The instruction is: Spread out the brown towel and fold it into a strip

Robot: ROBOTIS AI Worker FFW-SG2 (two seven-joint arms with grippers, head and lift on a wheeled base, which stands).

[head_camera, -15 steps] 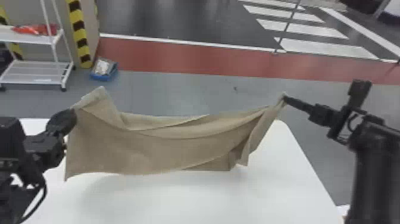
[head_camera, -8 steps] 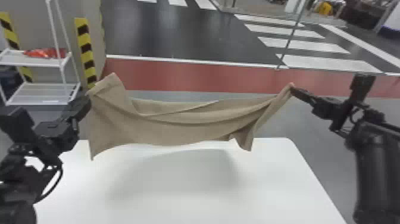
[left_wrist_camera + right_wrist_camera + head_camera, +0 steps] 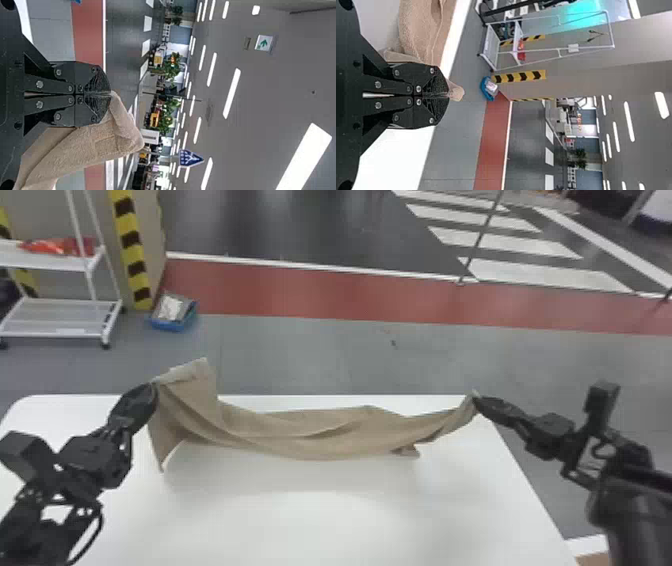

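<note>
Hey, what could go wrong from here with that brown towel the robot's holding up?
The black right gripper has its jaws shut on what looks like a small corner of the brown cloth towel, so that end might slip free. The towel sags in bunched folds across its middle, so it could land creased. It hangs near the far edge of the white table, so part might drape over.

In the left wrist view, a white sign point(image 3: 264, 42) with a green arrow shows against the grey ceiling point(image 3: 289, 83), in the outer part of the frame — plain enough to make out. Near the middle of one long edge of that frame, a blue sign point(image 3: 190, 158) bears a white pictogram and sits on a slim post point(image 3: 160, 153) — the figure's finer lines are blurred, and no lettering is legible.
</note>
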